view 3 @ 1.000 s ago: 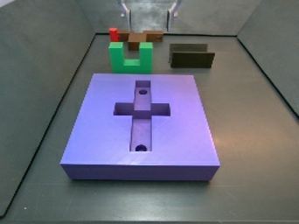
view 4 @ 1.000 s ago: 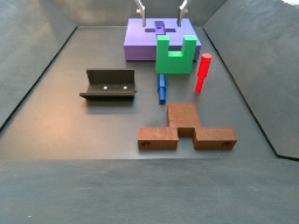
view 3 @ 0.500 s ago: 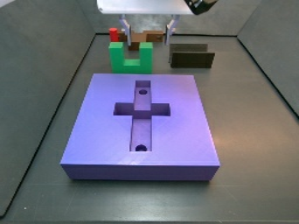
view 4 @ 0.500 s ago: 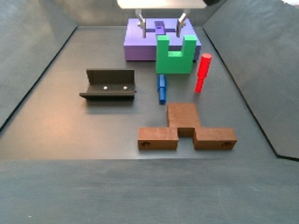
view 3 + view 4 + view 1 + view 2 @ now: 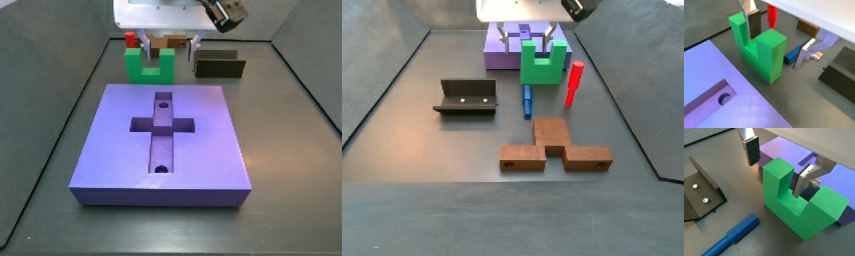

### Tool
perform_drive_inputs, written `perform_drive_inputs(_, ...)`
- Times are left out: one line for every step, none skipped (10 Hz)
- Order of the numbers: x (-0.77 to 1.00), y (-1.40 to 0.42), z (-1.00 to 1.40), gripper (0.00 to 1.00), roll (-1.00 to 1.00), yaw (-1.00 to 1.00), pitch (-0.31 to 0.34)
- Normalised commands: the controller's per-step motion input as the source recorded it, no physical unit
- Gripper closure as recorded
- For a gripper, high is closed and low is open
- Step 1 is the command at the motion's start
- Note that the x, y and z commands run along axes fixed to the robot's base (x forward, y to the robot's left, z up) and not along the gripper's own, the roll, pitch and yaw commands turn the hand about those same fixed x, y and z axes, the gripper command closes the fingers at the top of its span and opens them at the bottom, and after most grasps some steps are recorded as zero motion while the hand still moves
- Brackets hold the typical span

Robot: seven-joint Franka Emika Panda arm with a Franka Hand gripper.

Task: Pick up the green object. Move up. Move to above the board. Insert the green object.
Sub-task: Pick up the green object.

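Gripper (image 5: pixel 529 41) body is getting cropped by the top edge in both side views. Green object (image 5: pixel 148 64) is partly hiding the red peg (image 5: pixel 130 40). Board (image 5: pixel 508 47) is sitting partly hidden behind the fingers.

Matt green object (image 5: pixel 797 203), silvery end effector (image 5: pixel 774 165) above it
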Motion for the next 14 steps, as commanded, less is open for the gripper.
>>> perform_drive_inputs(0.05,0.00,-0.25,0.00,0.18,0.00,0.000)
perform_drive_inputs(0.05,-0.05,-0.20,0.00,0.18,0.00,0.000)
perform_drive_inputs(0.09,-0.13,-0.09,0.00,0.14,0.00,0.000)
perform_drive_inputs(0.06,-0.18,-0.03,0.00,0.11,0.00,0.000)
perform_drive_inputs(0.00,0.00,-0.16,0.00,0.02,-0.02,0.000)
perform_drive_inputs(0.00,0.10,-0.14,0.00,0.01,0.00,0.000)
perform_drive_inputs(0.00,0.16,-0.14,0.00,0.00,0.00,0.000)
perform_drive_inputs(0.00,0.01,-0.09,0.00,0.00,0.00,0.000)
perform_drive_inputs(0.02,-0.01,-0.01,0.00,0.00,-0.01,0.000)
perform_drive_inputs(0.07,-0.04,0.00,0.00,0.01,-0.07,0.000)
perform_drive_inputs(0.03,0.00,-0.02,0.00,0.02,-0.15,0.000)
perform_drive_inputs(0.00,0.00,-0.02,0.00,0.03,-0.10,0.000)
perform_drive_inputs(0.00,0.00,-0.03,0.00,0.02,-0.14,0.000)
perform_drive_inputs(0.00,0.00,0.00,0.00,0.01,0.00,0.000)
